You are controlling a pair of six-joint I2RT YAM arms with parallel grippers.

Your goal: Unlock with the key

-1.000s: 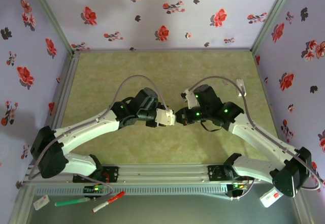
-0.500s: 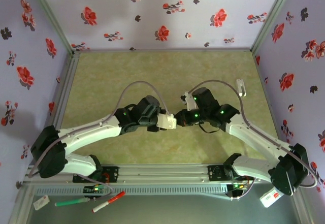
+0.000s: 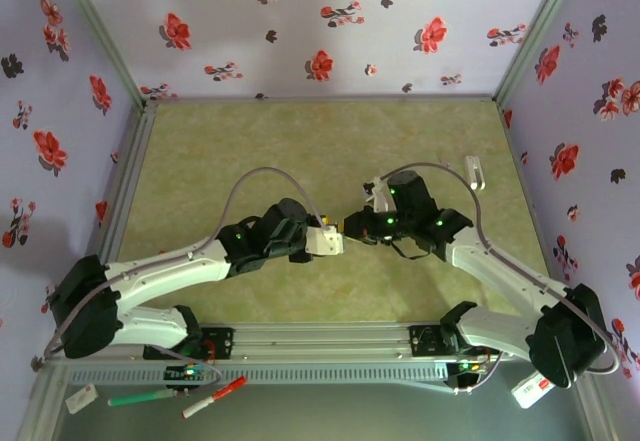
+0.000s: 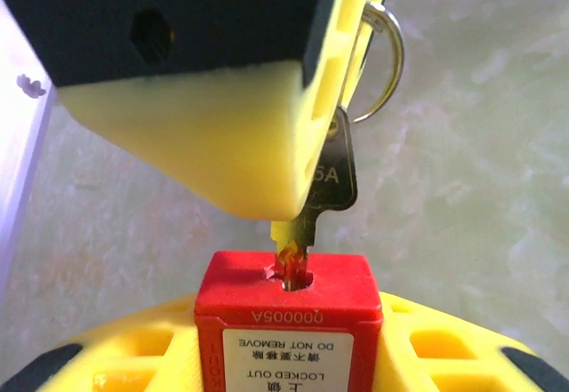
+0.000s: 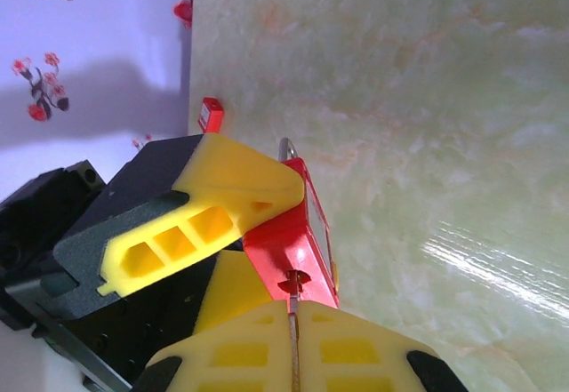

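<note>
A red padlock [image 4: 289,308] with a white "LOCKED OUT" label sits between the yellow fingers of my left gripper [image 4: 289,352], which is shut on its body. A silver key [image 4: 331,179] on a split ring [image 4: 387,63] comes down from above, and its tip is in the keyhole. My right gripper [image 5: 293,343] is shut on the key [image 5: 292,308], seen edge-on as it enters the padlock [image 5: 289,250]. In the top view the left gripper [image 3: 328,242] and right gripper [image 3: 353,226] meet mid-table.
The green table [image 3: 230,151] has floral walls on three sides. A metal rail [image 3: 320,346] runs along the near edge. Below it lie a red-capped marker [image 3: 213,398] and a green marker [image 3: 140,398].
Both arms have shifted a little, the left forearm swinging nearer the front edge. The grippers stay together at the padlock with the key at the keyhole.
</note>
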